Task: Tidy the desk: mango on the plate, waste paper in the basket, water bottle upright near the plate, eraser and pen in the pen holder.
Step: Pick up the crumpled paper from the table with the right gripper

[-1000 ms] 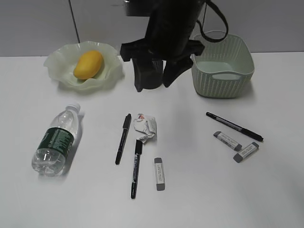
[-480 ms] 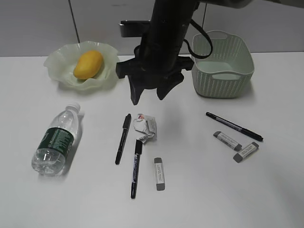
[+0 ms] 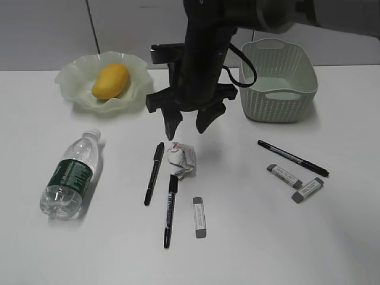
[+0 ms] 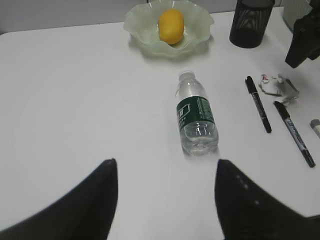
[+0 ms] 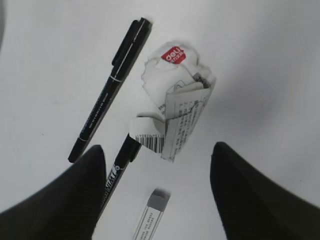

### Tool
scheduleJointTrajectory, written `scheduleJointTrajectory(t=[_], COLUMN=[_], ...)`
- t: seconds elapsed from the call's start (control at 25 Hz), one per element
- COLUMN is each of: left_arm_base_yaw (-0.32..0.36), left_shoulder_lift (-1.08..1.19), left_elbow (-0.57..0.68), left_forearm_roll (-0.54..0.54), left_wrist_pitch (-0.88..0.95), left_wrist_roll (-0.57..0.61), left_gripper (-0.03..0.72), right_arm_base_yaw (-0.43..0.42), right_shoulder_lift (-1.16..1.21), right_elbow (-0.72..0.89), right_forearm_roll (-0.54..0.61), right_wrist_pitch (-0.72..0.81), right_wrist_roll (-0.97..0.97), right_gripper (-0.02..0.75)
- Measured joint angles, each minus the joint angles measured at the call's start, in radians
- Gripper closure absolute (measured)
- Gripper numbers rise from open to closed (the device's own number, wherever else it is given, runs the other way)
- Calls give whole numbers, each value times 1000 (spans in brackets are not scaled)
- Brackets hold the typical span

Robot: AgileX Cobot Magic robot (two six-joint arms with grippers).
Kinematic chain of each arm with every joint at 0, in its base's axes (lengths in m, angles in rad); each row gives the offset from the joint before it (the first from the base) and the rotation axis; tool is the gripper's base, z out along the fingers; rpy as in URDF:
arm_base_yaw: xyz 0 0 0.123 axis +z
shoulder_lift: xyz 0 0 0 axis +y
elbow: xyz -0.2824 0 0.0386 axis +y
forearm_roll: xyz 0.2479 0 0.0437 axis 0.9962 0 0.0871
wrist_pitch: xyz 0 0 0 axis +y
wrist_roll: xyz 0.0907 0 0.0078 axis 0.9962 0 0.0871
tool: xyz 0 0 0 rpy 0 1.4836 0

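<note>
Desk point(image 3: 107, 255), white: mango point(image 3: 110, 81) on plate point(image 3: 71, 74); water bottle point(image 3: 69, 176) lying flat; basket point(image 3: 278, 80) far right. Right gripper point(image 3: 189, 127) above waste paper point(image 3: 181, 159), jaws wide, empty. Right wrist view alone shows red logo and barcode on paper point(image 5: 175, 115). Left wrist view alone shows pen holder point(image 4: 251, 22); left gripper point(image 4: 165, 197) apart, holding nothing

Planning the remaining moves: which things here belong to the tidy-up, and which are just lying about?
Job:
mango on the plate
waste paper under the open right gripper
basket
water bottle, lying down
three pens
three erasers
pen holder

Just lying about:
nothing that I can see; all rests on the desk.
</note>
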Motion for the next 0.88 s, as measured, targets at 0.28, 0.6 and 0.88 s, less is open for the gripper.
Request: scheduleJointTrajectory(t=[0.28,0.6,0.88], left_arm_base_yaw=[0,0,0], left_shoulder_lift=[0,-1,-1], left_elbow=[0,0,0], left_forearm_roll=[-1,-3,-3], left_wrist_pitch=[0,0,0], left_wrist_roll=[0,-4,-7], left_gripper=[219,235,243], right_arm_base_yaw=[0,0,0], right_shoulder_lift=[0,49,86], right_elbow=[0,0,0], right_forearm_roll=[-19,-37,-72], right_wrist_pitch=[-50,-52,-55], right_wrist_roll=[2,3,8], right_gripper=[219,219,219])
